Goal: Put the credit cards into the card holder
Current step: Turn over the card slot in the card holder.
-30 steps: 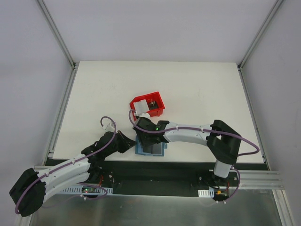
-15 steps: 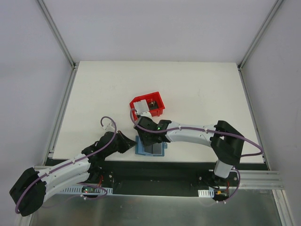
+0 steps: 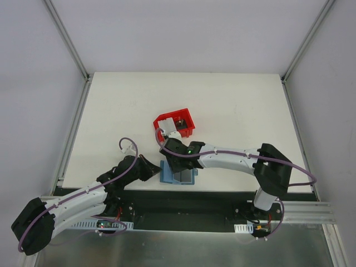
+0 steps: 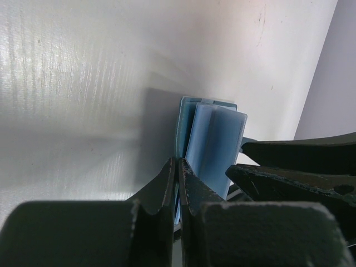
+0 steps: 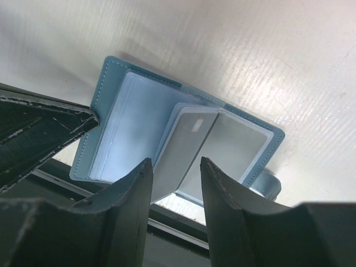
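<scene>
Holder (image 5: 119, 128) lies open at near edge of table (image 3: 222, 105), just near-side of red bin (image 3: 188, 131), pale-blue pockets up. L gripper (image 4: 178, 164): jaws pinched to a sliver on holder's left cover edge, teal edge between the fingers, so clamped on it. R gripper (image 5: 177, 167): over holder's middle, jaws at a narrow gap. Grey card (image 5: 189, 146) stands tilted on the right-hand pocket side, far end by the pocket, near end down in the gap between R jaws. Card edge sits against one finger in R wrist view; firm grip cannot be confirmed. R fingertips show dark at right of L wrist view, close beside holder, apart from L fingers. Vs. 1.0 s ago, top view: R arm's elbow and upper link have shifted right and toward near edge, forearm more stretched; R gripper head has crept slightly right over holder. Holder, bin and L arm unchanged in position.
</scene>
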Controlling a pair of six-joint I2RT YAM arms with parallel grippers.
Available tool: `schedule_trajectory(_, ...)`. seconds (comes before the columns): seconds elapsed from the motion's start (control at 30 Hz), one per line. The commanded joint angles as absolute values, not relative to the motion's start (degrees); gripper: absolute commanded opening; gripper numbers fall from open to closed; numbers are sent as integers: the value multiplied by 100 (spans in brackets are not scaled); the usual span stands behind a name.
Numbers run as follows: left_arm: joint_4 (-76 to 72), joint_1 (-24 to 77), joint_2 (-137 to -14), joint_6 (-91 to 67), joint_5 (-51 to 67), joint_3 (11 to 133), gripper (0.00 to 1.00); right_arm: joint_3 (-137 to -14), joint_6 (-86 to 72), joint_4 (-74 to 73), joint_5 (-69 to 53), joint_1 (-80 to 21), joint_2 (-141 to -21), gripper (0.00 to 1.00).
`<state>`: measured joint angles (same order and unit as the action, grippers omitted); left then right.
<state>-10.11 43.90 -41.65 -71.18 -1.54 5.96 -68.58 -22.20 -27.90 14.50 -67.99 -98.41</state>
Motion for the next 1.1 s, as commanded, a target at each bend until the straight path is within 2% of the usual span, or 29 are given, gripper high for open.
schedule_trajectory(0.0, -1116, 4421, -4192, -7102, -237, 659, 0, -6970, -2162, -3243, 1749, -6855, -9624, 43)
schedule_trajectory(0.8, -1107, 4412, -4175, -7084, -228, 650, 0, -7840, -1925, -4236, 2276, -7137, -10327, 42)
schedule_trajectory(1.07, -1107, 4421, -4175, -7075, -211, 650, 0, -7533, -2092, -4245, 2434, -7163, -9994, 40)
